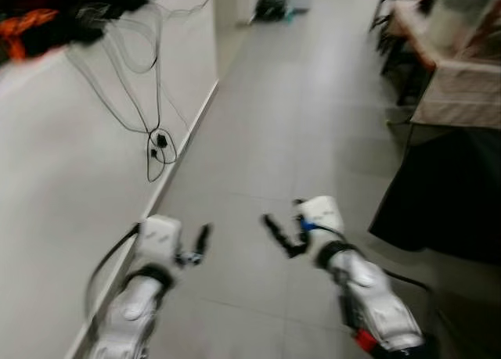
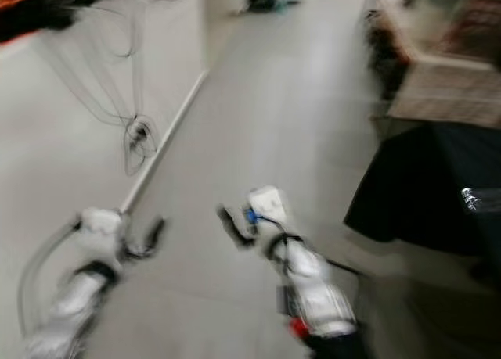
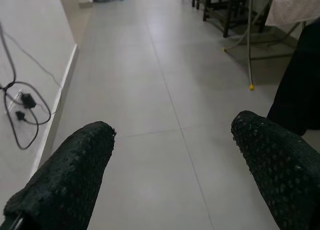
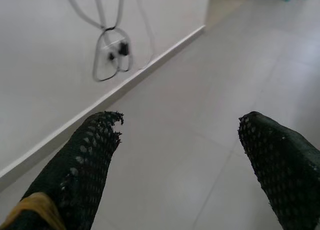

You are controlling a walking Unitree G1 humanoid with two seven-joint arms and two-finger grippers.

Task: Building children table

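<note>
Down a tiled corridor we carry left gripper (image 3: 172, 175) and right gripper (image 4: 180, 165) wide, empty; table parts unseen. Cables (image 1: 159, 149) at the left wall could snag us.

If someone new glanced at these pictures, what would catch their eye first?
Probably the two silver arms over bare grey floor tiles, left gripper and right gripper both open and empty. Next, the cables dangling down the white wall on the left, and a black cloth on the right.
</note>
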